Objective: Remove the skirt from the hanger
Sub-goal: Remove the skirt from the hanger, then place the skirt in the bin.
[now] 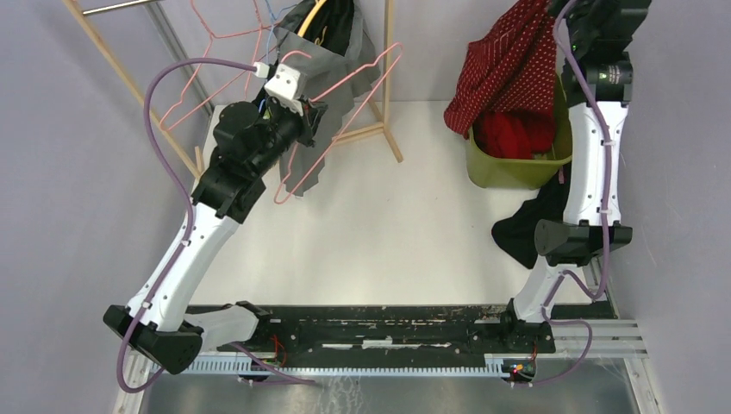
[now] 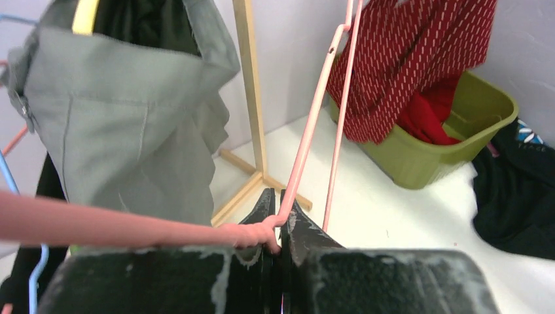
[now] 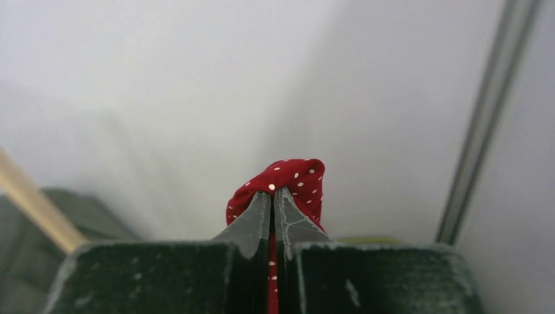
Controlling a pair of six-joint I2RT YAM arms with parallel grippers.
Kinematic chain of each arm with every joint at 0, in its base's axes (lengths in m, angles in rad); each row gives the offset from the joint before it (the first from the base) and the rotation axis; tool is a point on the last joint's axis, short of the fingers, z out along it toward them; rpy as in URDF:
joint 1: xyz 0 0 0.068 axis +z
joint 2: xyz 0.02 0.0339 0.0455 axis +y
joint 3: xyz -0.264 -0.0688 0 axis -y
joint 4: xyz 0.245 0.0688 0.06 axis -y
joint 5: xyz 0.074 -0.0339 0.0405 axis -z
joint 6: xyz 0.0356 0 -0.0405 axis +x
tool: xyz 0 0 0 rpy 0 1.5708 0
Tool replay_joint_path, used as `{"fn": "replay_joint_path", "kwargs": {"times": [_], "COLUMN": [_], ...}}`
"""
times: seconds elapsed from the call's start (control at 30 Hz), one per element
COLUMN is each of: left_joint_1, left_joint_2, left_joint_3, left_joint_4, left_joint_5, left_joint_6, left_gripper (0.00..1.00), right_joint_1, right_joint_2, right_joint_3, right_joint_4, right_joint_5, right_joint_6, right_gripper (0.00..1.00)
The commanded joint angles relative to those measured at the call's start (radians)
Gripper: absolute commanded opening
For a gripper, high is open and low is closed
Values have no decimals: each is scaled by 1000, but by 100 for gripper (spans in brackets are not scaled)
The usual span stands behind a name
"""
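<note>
The skirt [image 1: 509, 65] is red with white dots. It hangs from my right gripper [image 1: 565, 13], which is shut on its top fold [image 3: 288, 176] high above the green bin [image 1: 509, 170]. The skirt's lower part drapes into the bin, also in the left wrist view [image 2: 406, 59]. My left gripper [image 1: 315, 116] is shut on the neck of a bare pink wire hanger [image 1: 345, 86], with the wire pinched between its fingers [image 2: 307, 144]. The hanger is apart from the skirt, left of it, near the wooden rack.
A wooden rack [image 1: 388, 69] stands at the back with a grey garment [image 1: 332, 65] and dark clothes on it. More wire hangers [image 1: 215, 34] hang at the back left. A black cloth [image 1: 526, 224] lies by the right arm. More red cloth fills the bin.
</note>
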Motion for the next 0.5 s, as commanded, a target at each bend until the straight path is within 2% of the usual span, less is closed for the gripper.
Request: {"fn": "replay_joint_path", "kwargs": {"times": [0.0, 0.17, 0.33, 0.47], "left_joint_1": [5, 5, 5, 5], "left_joint_2": [-31, -60, -65, -80], "left_joint_3": [-50, -74, -76, -77], "left_joint_4": [-54, -77, -98, -112], "left_joint_5": [-42, -69, -96, -120], "left_joint_6": [42, 30, 19, 14], "left_gripper": [3, 3, 3, 3], "right_joint_1": [-102, -171, -198, -255], "right_joint_2": [7, 107, 109, 124], "right_joint_3": [22, 55, -34, -41], "right_joint_4": [181, 182, 207, 171], "right_joint_5": [164, 149, 297, 311], "right_joint_6": [-4, 42, -60, -113], "right_gripper": [0, 0, 1, 1]}}
